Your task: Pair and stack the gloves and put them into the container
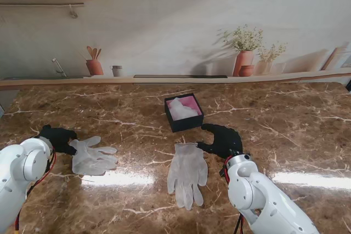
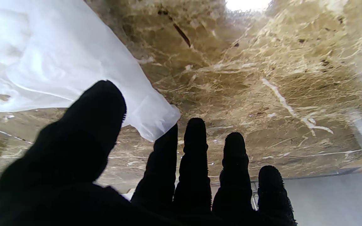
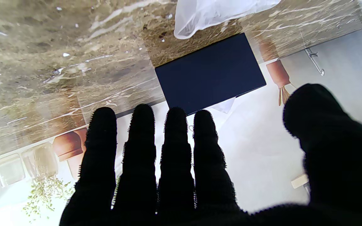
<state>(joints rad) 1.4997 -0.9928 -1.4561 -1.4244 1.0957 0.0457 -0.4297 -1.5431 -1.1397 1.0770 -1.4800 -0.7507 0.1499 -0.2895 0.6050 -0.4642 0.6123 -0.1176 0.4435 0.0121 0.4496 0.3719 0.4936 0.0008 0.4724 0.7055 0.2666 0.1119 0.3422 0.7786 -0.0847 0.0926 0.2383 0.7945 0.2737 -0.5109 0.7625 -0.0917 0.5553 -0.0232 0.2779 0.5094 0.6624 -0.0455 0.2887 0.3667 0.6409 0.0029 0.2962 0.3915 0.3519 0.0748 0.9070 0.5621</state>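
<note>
Both hands are sitting spread and empty right now. The left hand (image 1: 57,137) is hovering right at the cuff of the left glove (image 1: 92,156), while the right hand (image 1: 224,138) is waiting beside the middle glove (image 1: 187,172), near the box (image 1: 184,112). Best bet: it's pinching the cuff low, then lifting the glove up off the table.

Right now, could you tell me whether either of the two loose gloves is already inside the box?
No, both the left glove and the middle glove lie flat on the table, outside the box.
</note>
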